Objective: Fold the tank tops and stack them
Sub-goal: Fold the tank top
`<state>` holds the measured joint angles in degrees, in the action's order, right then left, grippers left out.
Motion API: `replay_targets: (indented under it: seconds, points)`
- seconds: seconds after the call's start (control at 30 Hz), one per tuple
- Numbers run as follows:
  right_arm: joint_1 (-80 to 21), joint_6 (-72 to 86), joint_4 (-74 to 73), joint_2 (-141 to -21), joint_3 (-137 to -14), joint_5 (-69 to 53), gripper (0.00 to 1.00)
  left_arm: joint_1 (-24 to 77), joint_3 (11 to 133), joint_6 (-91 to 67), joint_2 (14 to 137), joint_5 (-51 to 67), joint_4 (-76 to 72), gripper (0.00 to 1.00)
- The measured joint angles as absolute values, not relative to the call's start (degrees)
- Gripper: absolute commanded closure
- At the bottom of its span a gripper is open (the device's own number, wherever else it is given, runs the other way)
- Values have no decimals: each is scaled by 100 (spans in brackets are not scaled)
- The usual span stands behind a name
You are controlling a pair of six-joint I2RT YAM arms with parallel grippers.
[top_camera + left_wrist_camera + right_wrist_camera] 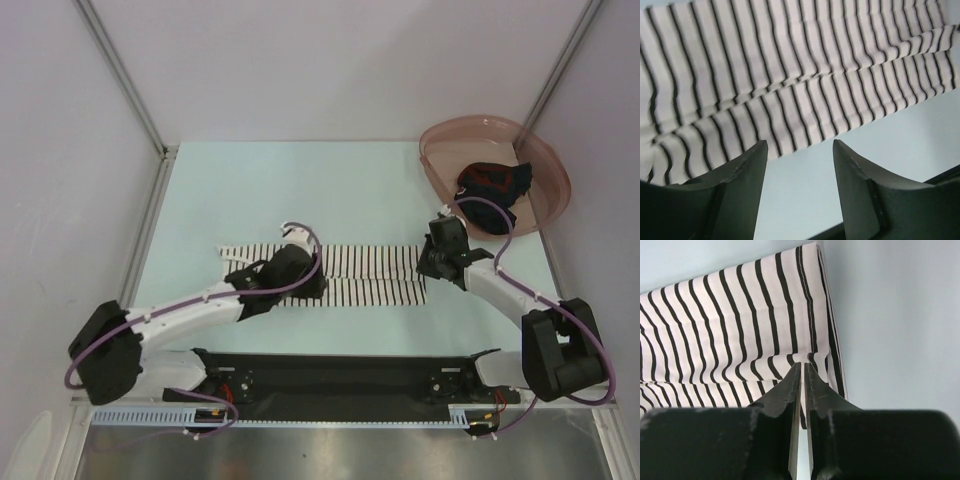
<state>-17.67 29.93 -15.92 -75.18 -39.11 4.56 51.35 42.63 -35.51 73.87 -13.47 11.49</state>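
Observation:
The white tank top with thin black stripes (pixel 370 275) lies on the table as a long flat band, folded lengthwise. My left gripper (pixel 296 272) hovers low over its left half. In the left wrist view this gripper (pixel 800 146) is open, with only bare table between its fingers and the striped tank top (pixel 790 75) just beyond the tips. My right gripper (pixel 434 262) is at the band's right end. Its jaws (pixel 803 365) are a thin slit apart, tips pinching the puckered striped cloth (pixel 730 330). The dark navy and red tank top (pixel 493 182) sits crumpled in the basin.
A pink translucent round basin (pixel 556 178) stands at the table's back right corner, close behind my right arm. White walls and metal frame posts (pixel 125 75) enclose the pale table (pixel 300 190). A black base bar (pixel 330 375) runs along the near edge.

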Motion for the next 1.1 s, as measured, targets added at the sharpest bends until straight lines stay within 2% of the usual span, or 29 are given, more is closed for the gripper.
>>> replay_targets:
  seconds: [0.1, 0.2, 0.23, 0.3, 0.5, 0.83, 1.1]
  points:
    - [-1817, 2899, -1601, -7516, -3946, 460, 88, 5076, 3701, -3876, 6646, -1500, 1391, 38]
    - [-1959, 2794, -1610, -7627, -4101, 484, 76, 4875, 3151, -4235, 6112, -1599, 1581, 38]
    - [-2023, 2755, -1597, -7703, -4180, 484, 68, 4775, 2952, -4366, 5918, -1643, 1603, 37]
    - [-2119, 2709, -1533, -7881, -4316, 482, 65, 4591, 2488, -4622, 5315, -1793, 1745, 36]
    - [-2241, 2718, -1245, -8468, -4401, 401, 78, 4250, 2110, -4982, 4366, -2043, 2005, 39]
    - [-2252, 3035, -1138, -9085, -4630, 694, 76, 2936, 1433, -5406, 4132, -1636, 2027, 40]
    - [-2458, 3236, -1063, -9032, -4539, 987, 76, 2108, 1459, -5531, 4834, -1533, 1350, 39]
